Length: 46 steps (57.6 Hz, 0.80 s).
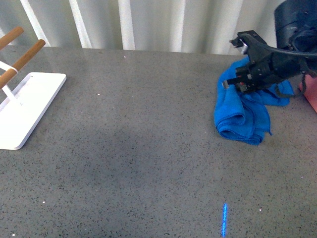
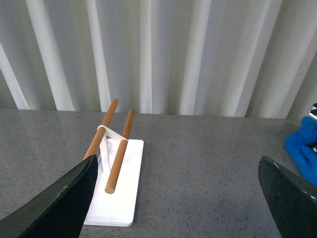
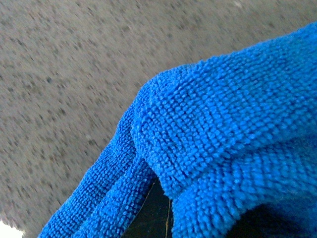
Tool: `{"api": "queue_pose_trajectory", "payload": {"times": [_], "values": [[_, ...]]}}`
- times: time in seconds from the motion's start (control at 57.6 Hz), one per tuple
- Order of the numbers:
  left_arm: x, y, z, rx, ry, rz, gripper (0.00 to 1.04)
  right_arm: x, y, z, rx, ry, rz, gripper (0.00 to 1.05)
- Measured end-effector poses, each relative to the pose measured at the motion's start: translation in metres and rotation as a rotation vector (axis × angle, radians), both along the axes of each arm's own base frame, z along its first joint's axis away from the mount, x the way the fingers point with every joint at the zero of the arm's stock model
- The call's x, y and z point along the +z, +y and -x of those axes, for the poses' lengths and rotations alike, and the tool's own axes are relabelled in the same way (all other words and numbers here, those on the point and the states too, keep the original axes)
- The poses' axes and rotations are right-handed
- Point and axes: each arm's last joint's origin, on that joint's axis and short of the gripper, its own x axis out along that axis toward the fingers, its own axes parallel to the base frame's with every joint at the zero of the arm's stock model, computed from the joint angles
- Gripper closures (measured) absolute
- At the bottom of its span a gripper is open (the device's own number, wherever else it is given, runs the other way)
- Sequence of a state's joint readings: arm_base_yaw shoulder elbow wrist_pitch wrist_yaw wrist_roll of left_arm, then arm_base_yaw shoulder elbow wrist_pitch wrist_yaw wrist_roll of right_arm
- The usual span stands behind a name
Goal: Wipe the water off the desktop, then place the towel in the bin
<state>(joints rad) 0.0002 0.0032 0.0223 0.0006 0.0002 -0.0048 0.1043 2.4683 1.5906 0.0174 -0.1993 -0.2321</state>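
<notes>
- The right tool (image 1: 237, 83) is at the far right of the table (image 1: 148, 148), its tip sunk into the upper folds of the towel (image 1: 242, 116).
- It is clamped on the cloth, which bunches up around the tip. The fingertips themselves are hidden in the blue pile.
- The towel is bright blue terry, folded in thick layers. Its upper part is gathered at the tool, and its lower folds sag onto the table nearer the robot.
- In the right wrist view the towel (image 3: 223, 129) fills most of the picture, with a rounded fold close to the lens. A dark sliver of the tool shows beneath it, and the speckled grey table (image 3: 59, 74) lies blurred behind.
- The bin (image 1: 310, 95) shows only as a salmon-pink strip at the right edge of the front view, just beside the towel and partly behind the right arm.
- The left tool (image 2: 178, 168) is spread wide and holds nothing. Its two dark fingers (image 2: 64, 203) stand far apart at either side of the left wrist view, above the table.
- Between those fingers the white rack (image 2: 116, 203) stands on the table, with two wooden bars (image 2: 119, 158) resting across its upright support.
- In the front view the rack sits at the far left, well apart from the towel.
- A short blue line of light (image 1: 224, 219) lies on the table near the robot.
- A pale pleated curtain (image 2: 158, 49) closes off the far edge of the table.
</notes>
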Motion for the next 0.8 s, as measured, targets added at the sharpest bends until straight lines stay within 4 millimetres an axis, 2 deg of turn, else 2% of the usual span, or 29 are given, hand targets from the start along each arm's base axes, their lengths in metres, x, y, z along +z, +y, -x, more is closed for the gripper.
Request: {"api": "queue_pose_trajectory", "payload": {"times": [0.087, 0.208, 0.347, 0.451, 0.538, 0.625, 0.799], "values": [[0.0, 0.0, 0.0, 0.0, 0.0, 0.0, 0.07, 0.001, 0.023, -0.009, 0.044, -0.019, -0.005, 1.0], [0.0, 0.0, 0.0, 0.0, 0.0, 0.0, 0.07, 0.0, 0.061, -0.003, 0.121, -0.02, -0.063, 1.0], [0.0, 0.0, 0.0, 0.0, 0.0, 0.0, 0.07, -0.003, 0.099, 0.024, 0.186, 0.019, -0.111, 1.0], [0.0, 0.0, 0.0, 0.0, 0.0, 0.0, 0.07, -0.001, 0.114, 0.053, 0.223, 0.053, -0.105, 1.0], [0.0, 0.0, 0.0, 0.0, 0.0, 0.0, 0.07, 0.001, 0.116, 0.08, 0.25, 0.072, -0.1, 1.0], [0.0, 0.0, 0.0, 0.0, 0.0, 0.0, 0.07, 0.002, 0.107, 0.107, 0.268, 0.088, -0.087, 1.0], [0.0, 0.0, 0.0, 0.0, 0.0, 0.0, 0.07, 0.008, 0.062, 0.154, 0.239, 0.118, -0.05, 1.0]]}}
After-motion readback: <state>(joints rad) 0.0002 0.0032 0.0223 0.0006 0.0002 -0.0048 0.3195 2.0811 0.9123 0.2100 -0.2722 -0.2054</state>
